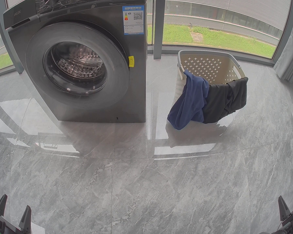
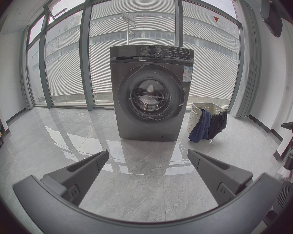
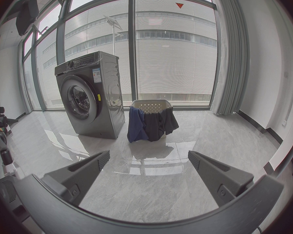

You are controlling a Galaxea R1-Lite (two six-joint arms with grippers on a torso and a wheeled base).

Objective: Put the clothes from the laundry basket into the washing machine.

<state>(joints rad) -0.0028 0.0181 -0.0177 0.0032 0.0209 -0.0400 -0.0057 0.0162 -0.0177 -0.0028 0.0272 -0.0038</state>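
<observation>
Soft, light, floppy cloth: blue garment and dark garment draped over the front rim of the laundry basket, probably best pinched at the bunched fold on that rim, not by the trailing hems. Left gripper and right gripper both spread wide, holding nothing, well apart from the basket. Just beside the basket on the floor, the washing machine, its round door seemingly closed and so in the way of loading.

Your right gripper is hanging spread wide; ahead, a blue garment and a black garment are draping over the cream perforated laundry basket beside the grey front-loading washing machine.
</observation>
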